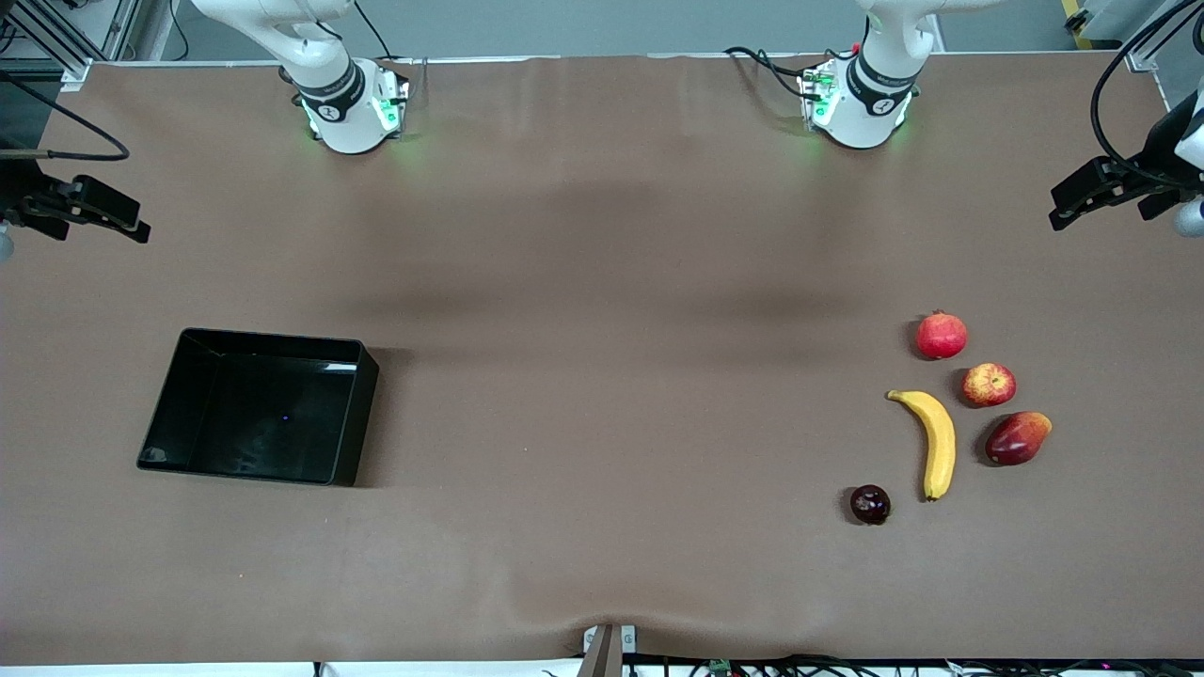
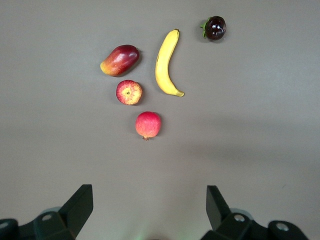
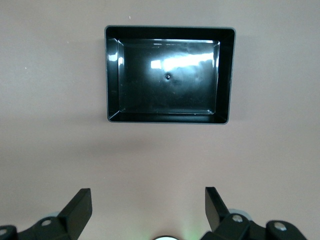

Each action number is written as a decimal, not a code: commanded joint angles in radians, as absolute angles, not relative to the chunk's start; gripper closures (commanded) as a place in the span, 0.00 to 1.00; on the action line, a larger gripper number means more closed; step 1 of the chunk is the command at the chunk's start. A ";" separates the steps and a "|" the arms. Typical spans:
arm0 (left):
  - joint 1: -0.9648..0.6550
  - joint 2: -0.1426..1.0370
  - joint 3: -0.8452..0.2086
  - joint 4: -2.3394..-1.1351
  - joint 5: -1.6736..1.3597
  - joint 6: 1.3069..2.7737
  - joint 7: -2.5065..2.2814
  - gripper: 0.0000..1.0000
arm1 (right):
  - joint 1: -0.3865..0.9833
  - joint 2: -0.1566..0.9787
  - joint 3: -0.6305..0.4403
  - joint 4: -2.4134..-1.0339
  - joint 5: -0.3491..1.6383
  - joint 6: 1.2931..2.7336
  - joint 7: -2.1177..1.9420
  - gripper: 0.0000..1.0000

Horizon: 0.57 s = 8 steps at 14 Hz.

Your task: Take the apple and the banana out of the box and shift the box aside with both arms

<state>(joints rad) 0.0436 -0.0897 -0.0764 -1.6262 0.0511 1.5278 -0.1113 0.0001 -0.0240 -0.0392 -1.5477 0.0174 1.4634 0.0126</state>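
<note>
Lying lengthwise toward the front camera — banana — both grippers wide, empty.

**Five fruits, one tray, two arms counted**

One banana is counted, one apple, one pomegranate, one plum and one red-and-yellow mango-like fruit: five fruits are tallied. One black tray is seen. Two grippers are counted: left gripper, right gripper.
</note>
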 commanded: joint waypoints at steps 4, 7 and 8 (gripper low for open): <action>0.041 -0.110 -0.077 -1.644 0.046 1.540 -0.117 0.00 | 0.021 -0.026 -0.051 -1.529 0.014 1.451 0.009 0.00; 0.037 -0.109 -0.078 -1.643 0.046 1.543 -0.124 0.00 | 0.017 -0.026 -0.052 -1.529 0.018 1.447 0.011 0.00; 0.037 -0.109 -0.078 -1.643 0.043 1.543 -0.124 0.00 | 0.017 -0.026 -0.052 -1.529 0.020 1.447 0.011 0.00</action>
<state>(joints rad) 0.0415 -0.0897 -0.0787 -1.6265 0.0511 1.5293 -0.1160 0.0047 -0.0236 -0.0401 -1.5385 0.0178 1.4611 0.0100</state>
